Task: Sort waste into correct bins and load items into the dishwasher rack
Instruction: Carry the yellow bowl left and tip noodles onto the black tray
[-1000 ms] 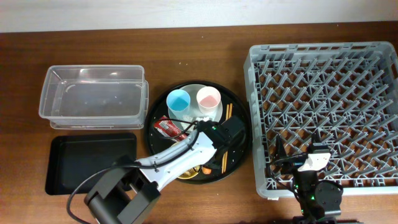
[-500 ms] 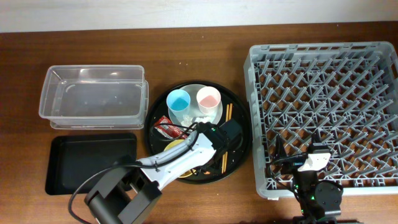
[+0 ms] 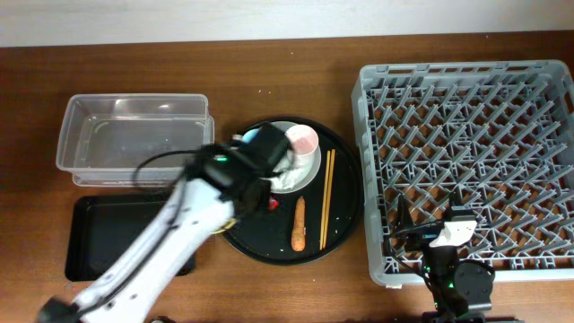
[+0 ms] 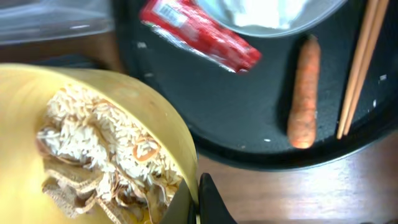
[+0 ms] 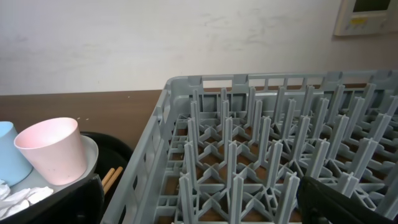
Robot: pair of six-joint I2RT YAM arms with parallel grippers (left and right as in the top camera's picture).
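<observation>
My left gripper (image 4: 198,202) is shut on the rim of the yellow bowl (image 4: 93,106), which is lifted and holds rice and beige scraps (image 4: 106,162). In the overhead view the gripper (image 3: 231,213) is at the round tray's front left, and the arm hides most of the bowl. The red wrapper (image 4: 199,37), carrot stick (image 3: 300,222) and chopsticks (image 3: 326,197) lie on the round black tray (image 3: 345,224). The pink cup (image 3: 301,141), blue cup (image 3: 254,136) and tissue (image 3: 289,178) are on the grey plate (image 3: 312,170). My right gripper (image 5: 199,205) is open over the rack's (image 3: 466,152) front edge.
The clear tub (image 3: 134,135) stands left of the round tray. The shallow black tray (image 3: 117,233) lies in front of it. The left arm crosses above the black tray's right end. The rack fills the right side of the table.
My left arm has swung from the round tray's right side to its front left and carries the yellow bowl. The carrot stick and chopsticks are uncovered now. The right arm has not moved.
</observation>
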